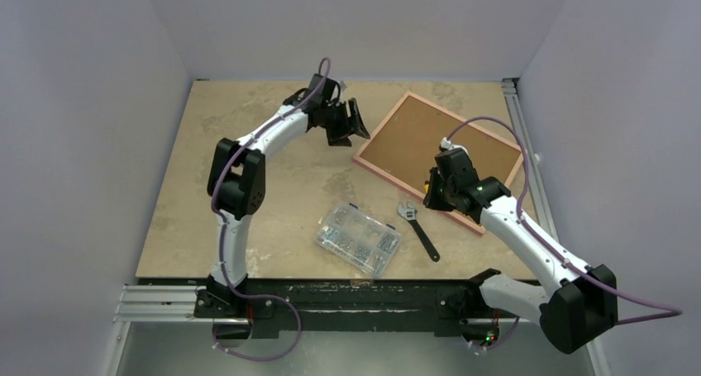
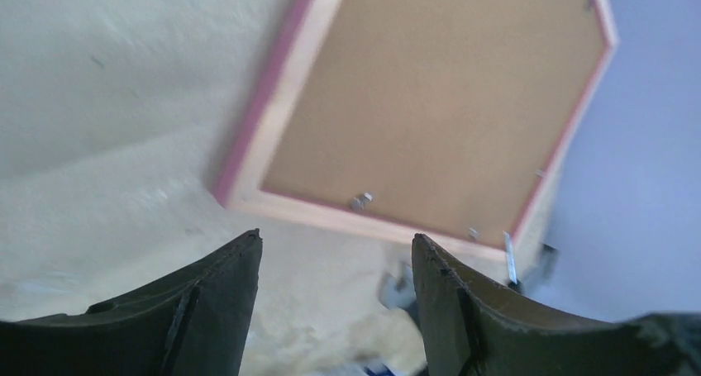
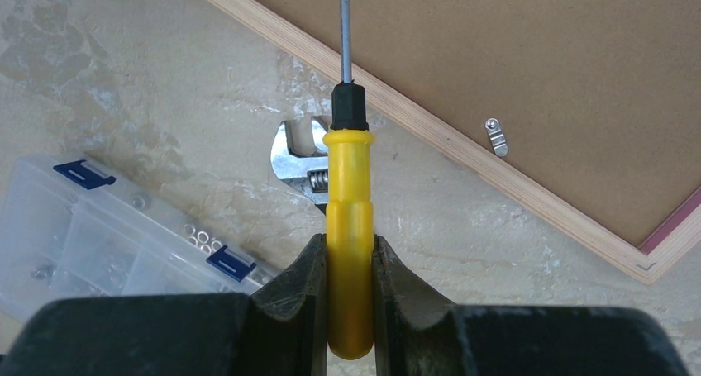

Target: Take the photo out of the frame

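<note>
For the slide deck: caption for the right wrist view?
Right claw grips a yellow-handled screwdriver by the face-down frame, wrench and clear box nearby.

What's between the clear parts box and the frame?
An adjustable wrench lies between the clear parts box and the frame. Clearest in the top view.

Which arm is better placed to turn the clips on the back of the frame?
Probably the right: the right gripper holds a yellow screwdriver over the frame, near a clip. The left gripper is open and empty.

Frame back matt fibrebd, wood rim; screwdriver handle glossy plastic.
</note>
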Controlling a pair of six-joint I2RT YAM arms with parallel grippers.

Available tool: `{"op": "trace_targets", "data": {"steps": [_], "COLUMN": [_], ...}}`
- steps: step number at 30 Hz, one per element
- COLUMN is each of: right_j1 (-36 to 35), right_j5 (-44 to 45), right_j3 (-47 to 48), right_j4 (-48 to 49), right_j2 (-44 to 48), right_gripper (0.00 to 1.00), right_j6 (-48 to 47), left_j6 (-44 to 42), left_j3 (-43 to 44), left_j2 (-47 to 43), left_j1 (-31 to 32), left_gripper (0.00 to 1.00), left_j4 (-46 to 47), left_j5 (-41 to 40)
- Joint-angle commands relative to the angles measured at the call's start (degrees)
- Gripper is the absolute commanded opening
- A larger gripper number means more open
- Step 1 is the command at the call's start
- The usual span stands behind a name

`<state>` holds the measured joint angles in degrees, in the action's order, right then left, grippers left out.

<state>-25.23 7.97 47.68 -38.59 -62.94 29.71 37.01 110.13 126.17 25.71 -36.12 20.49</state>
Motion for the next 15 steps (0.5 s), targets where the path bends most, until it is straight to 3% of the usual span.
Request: {"op": "trace_targets", "data": {"steps": [1,5,10,12,15], "right_j1": [-0.30,-0.49,-1.10,-1.73,-2.62], "right_j5": [-0.38,-5.43,-11.33,-13.38,-15.86], "right_j3": [2.47,0.62,-1.74,-2.54,-3.64], "right_j4": [1.00,4.40,8.51,10.19,12.96], "right_j2": [1.64,1.89,3.23,3.96,4.99], "right_gripper": [0.00,0.00,0.00,0.00,0.00], "right_j6": [-1.52,-2.58,-2.51,-2.17,-1.33], "left_j6": [23.71,39.32,47.55,47.20,40.39], "left_j3": [-14.73,-24.36,-34.60,-39.23,-42.51], "left_j2": [-8.64,-11.74,-16.30,-18.10,-21.06], "left_j1": [0.69,2.93,6.64,8.08,10.48], "left_gripper": [0.65,0.69,0.84,0.90,0.92], "left_j4": [25.18,52.03,73.24,76.95,73.68], "left_j5": [17.22,24.66,25.81,25.14,23.47]}}
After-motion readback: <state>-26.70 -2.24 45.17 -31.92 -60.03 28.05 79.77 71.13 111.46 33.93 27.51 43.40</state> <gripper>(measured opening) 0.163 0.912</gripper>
